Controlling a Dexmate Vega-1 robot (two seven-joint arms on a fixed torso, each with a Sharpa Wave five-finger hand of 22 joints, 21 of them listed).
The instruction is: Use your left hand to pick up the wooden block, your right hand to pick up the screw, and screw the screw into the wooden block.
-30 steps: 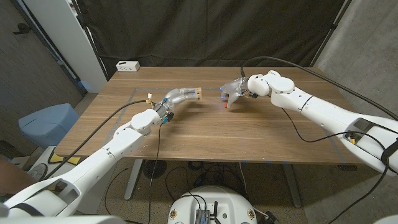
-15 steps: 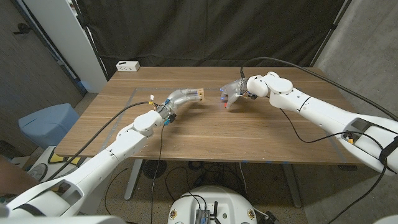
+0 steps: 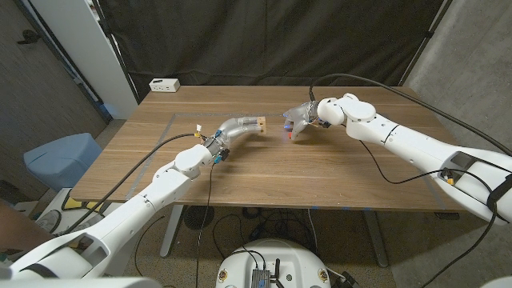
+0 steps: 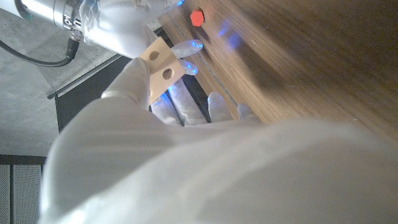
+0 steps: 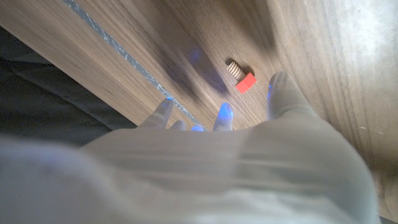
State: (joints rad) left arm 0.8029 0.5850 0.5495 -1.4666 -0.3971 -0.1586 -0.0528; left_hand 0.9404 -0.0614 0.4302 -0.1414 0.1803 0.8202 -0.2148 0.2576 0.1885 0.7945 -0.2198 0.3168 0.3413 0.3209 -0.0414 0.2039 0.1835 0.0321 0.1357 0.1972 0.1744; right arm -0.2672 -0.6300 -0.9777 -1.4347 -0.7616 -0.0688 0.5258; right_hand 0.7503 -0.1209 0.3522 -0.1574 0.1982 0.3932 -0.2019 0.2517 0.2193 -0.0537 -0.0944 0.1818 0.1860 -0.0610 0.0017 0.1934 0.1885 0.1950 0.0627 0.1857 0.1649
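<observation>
Block pickup looks done: wooden block [image 3: 255,122] held in the left hand [image 3: 232,126], lifted off the counter [image 3: 320,172] near centre, its two holes showing in the left wrist view. Screw pickup not yet done: red-headed screw [image 3: 287,134] lying on the counter at about 3 o'clock from the block, just beside the right hand [image 3: 302,118], whose fingers [image 5: 222,116] hover spread above it, gripping nothing. Left to do, by the look of it: grasping the screw, meeting the block, threading in. Wood-grain counter; white box [image 3: 164,84] at its 11 o'clock corner; black curtain [image 3: 264,40] behind; blue stool [image 3: 62,158] at 9 o'clock.
</observation>
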